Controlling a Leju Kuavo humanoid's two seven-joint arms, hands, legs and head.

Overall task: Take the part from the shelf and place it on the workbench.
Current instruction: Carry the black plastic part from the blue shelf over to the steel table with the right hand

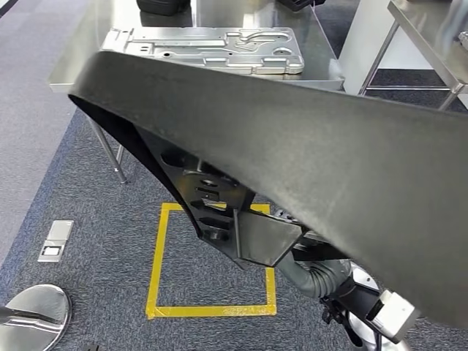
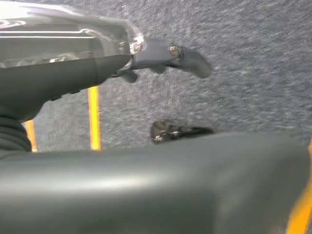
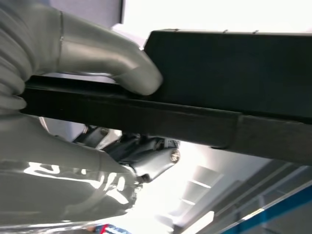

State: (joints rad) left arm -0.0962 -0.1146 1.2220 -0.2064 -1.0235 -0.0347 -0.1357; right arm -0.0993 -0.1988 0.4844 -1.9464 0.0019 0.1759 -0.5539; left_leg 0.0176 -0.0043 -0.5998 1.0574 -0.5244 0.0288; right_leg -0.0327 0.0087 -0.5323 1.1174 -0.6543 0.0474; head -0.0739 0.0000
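Grey-blue carpet (image 1: 82, 219) underfoot, marked with a yellow tape square (image 1: 210, 311) at 6 o'clock and a floor socket plate (image 1: 55, 240) at 8 o'clock. Nearest, at 5 o'clock, right hand (image 3: 44, 161) clamped on the black part (image 1: 309, 146), thumb (image 3: 110, 63) pressed flat on its edge and the palm under it. Held aloft over the carpet, slanting from 10 o'clock down to 4 o'clock, short of the workbench and not touching it. Low over the carpet in the left wrist view, left hand (image 2: 162, 56) with fingers stretched apart and nothing between them. Farther off at 12 o'clock, steel workbench (image 1: 82, 58) bearing a stamped metal panel (image 1: 221, 47). At 2 o'clock, corner of a second steel table (image 1: 431, 29).
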